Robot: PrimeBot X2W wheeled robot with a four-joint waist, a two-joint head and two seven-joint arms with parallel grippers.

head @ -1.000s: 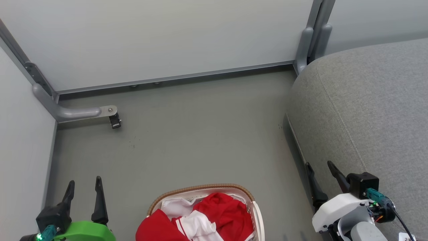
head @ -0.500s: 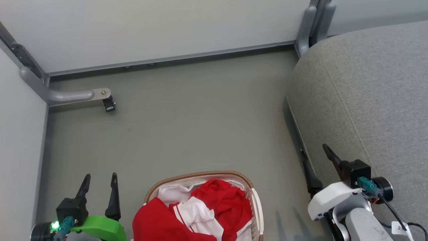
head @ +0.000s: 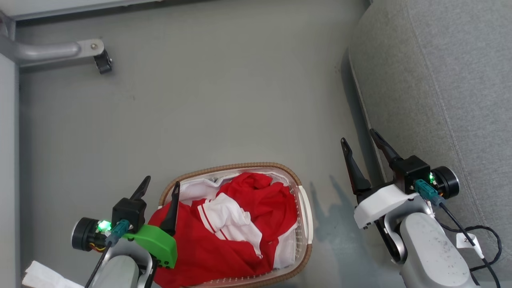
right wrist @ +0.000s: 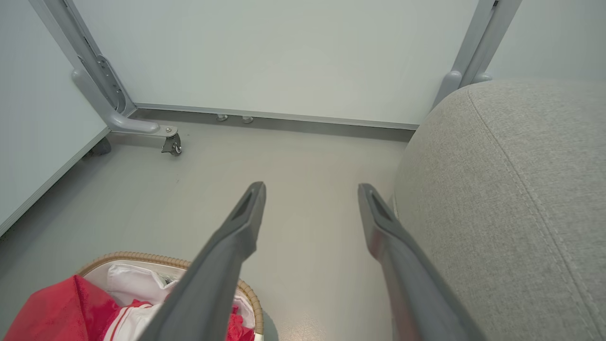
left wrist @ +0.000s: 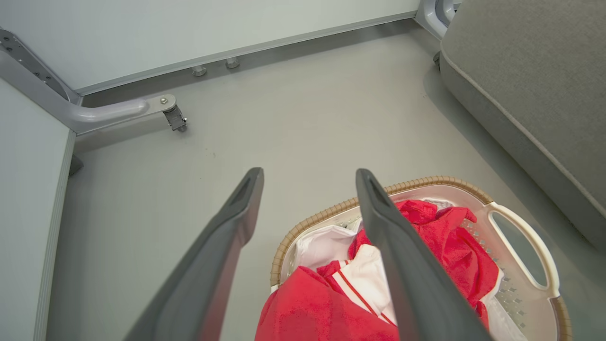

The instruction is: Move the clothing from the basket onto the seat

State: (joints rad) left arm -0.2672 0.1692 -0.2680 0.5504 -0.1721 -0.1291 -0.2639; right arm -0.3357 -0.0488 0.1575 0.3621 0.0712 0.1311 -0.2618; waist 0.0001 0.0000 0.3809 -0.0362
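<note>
The white basket with a tan woven rim stands on the grey floor at the bottom centre of the head view. Red and white clothing fills it, one piece with striped trim. My left gripper hangs open over the basket's left rim, nothing between its fingers. My right gripper is open above the floor beside the grey seat. The left wrist view looks past the open left gripper at the clothing and the basket. The right wrist view has the right gripper open, with the seat to its right.
A grey frame leg with a caster stands at the far left. Pale wall panels close off the back and left. Black cables and a white tag lie on the seat near my right arm. A white cloth sits bottom left.
The head camera has tilted down, so the basket sits higher in the picture. Both arms have reached forward; the left gripper now hangs over the basket's left rim. Both grippers stay open.
</note>
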